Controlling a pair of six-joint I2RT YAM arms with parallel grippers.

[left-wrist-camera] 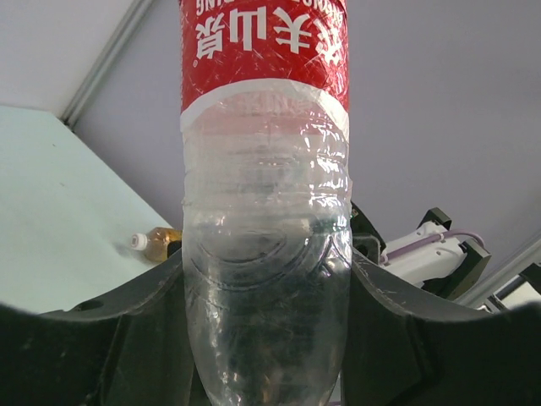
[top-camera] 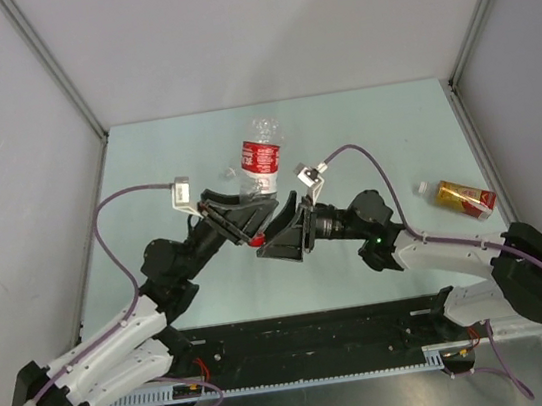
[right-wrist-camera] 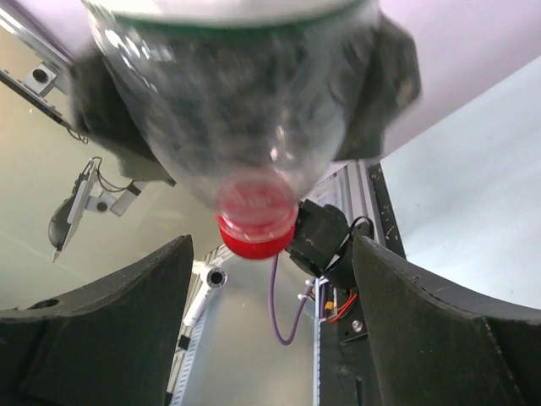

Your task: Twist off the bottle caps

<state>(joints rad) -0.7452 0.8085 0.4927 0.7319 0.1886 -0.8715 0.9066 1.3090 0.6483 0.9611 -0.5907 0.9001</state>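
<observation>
My left gripper (top-camera: 241,219) is shut on the clear bottle with a red label band (top-camera: 258,161) and holds it off the table, cap end toward the near edge. In the left wrist view the jaws (left-wrist-camera: 266,347) pinch its clear upper body. Its red cap (right-wrist-camera: 256,241) is on the neck. My right gripper (right-wrist-camera: 270,279) is open, its fingers either side of the cap and apart from it; it also shows in the top view (top-camera: 289,226). The amber bottle (top-camera: 464,197) with a white cap (top-camera: 420,187) lies at the right. The crinkled bottle is not clearly seen.
The pale green table (top-camera: 362,130) is walled by grey panels at the back and both sides. A black rail with cables (top-camera: 321,342) runs along the near edge. The amber bottle also shows in the left wrist view (left-wrist-camera: 158,244).
</observation>
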